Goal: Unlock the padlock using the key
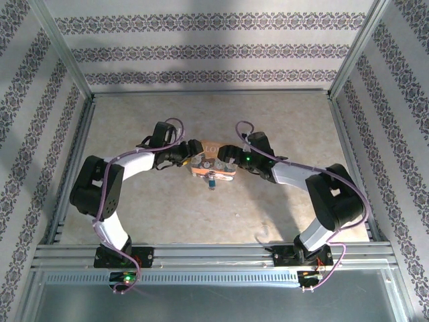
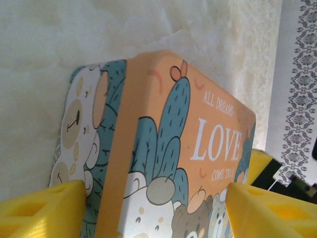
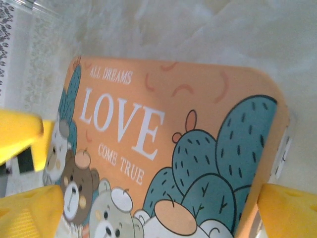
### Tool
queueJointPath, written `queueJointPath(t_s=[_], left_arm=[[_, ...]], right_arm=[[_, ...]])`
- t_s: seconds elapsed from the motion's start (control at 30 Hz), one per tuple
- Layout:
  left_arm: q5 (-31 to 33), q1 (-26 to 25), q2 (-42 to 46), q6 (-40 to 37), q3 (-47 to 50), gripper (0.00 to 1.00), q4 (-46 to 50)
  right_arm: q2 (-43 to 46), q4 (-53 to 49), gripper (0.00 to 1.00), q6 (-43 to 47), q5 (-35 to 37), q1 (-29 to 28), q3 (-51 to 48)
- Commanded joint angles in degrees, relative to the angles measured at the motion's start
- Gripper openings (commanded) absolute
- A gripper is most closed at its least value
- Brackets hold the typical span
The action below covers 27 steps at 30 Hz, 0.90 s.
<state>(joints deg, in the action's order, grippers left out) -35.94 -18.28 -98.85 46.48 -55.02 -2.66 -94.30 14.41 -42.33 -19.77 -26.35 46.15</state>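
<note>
Both sets of jaws flanked the tin box; we couldn't tell whether either gripped. Padlock [image 1: 212,180] sat just below; unlocking remained, we judged.

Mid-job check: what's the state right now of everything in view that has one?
padlock: at the tin box's front edge; locked or not, cannot tell.
key: inserted or not, too small to tell.
left gripper: jaws at the left part of the tin box; contact unclear.
right gripper: jaws wide open, at the right part of the tin box.
</note>
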Motion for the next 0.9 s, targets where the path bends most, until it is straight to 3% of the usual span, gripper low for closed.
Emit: queueJointPath(t_s=[0.0, 0.33, 0.53, 0.87], left_arm=[[-1.4, -3.3, 4.4, 2.7, 3.7, 0.73, -2.1], [2.3, -4.6, 11.9, 5.5, 11.6, 0.73, -3.3], [8.3, -4.3, 18.9, 3.4, 12.5, 0.74, 1.9], [10.6, -4.4, 27.1, -0.6, 8.2, 0.73, 8.6]], right_arm=[[-3.2, 3.0, 0.98, 1.5, -7.8, -1.1, 4.5], [-6.3, 2.6, 0.98, 4.0, -6.3, 0.4, 8.1], [2.2, -0.3, 0.98, 7.3, -3.4, 4.4, 2.1], [20.4, 2.0, 0.92, 4.7, -10.1, 5.8, -12.9]])
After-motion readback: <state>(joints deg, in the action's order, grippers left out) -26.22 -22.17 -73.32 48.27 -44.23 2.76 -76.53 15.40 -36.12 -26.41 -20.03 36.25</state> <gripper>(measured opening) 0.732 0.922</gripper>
